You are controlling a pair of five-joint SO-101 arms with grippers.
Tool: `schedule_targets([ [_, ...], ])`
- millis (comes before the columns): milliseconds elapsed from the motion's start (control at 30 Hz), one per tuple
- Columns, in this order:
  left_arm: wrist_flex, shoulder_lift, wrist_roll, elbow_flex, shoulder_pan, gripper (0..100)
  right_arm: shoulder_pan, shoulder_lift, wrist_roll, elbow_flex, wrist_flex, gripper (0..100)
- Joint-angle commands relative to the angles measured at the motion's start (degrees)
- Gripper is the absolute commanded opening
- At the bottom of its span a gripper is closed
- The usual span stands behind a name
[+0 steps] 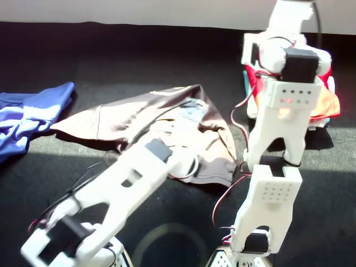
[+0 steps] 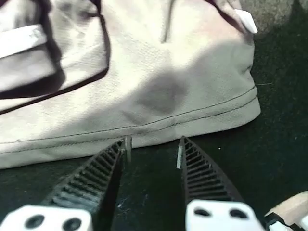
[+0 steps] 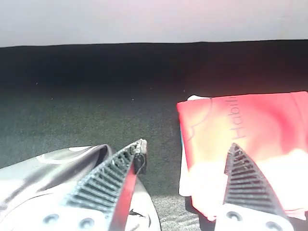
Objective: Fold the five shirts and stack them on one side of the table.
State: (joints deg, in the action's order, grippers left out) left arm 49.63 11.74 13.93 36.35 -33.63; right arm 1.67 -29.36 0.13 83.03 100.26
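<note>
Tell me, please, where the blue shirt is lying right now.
In the high view, the blue shirt lies crumpled at the left edge of the table, just beside the spread-out brown shirt in the middle.

The blue shirt runs off the high view's left edge, the right arm covers most of the red shirt, and the left arm hides part of the brown shirt

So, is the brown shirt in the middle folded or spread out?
Spread, not folded: the brown shirt lies loose and rumpled on the table, one sleeve stretched out sideways.
</note>
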Motion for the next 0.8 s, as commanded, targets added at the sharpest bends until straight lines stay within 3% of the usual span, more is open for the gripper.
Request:
schedule_targets([
  [0,2.11,-7.69,8.26,-11.82,-3.21,17,-4.26,3.12,-0.18,3.91,0.75,25.9],
  [400,4.66,-28.18,10.2,-32.22,-12.62,17,-12.18,3.12,-0.18,3.91,0.75,25.9],
  [767,6.42,-36.53,10.2,-35.65,-12.97,16,-12.44,3.12,-0.26,3.65,0.75,25.9],
])
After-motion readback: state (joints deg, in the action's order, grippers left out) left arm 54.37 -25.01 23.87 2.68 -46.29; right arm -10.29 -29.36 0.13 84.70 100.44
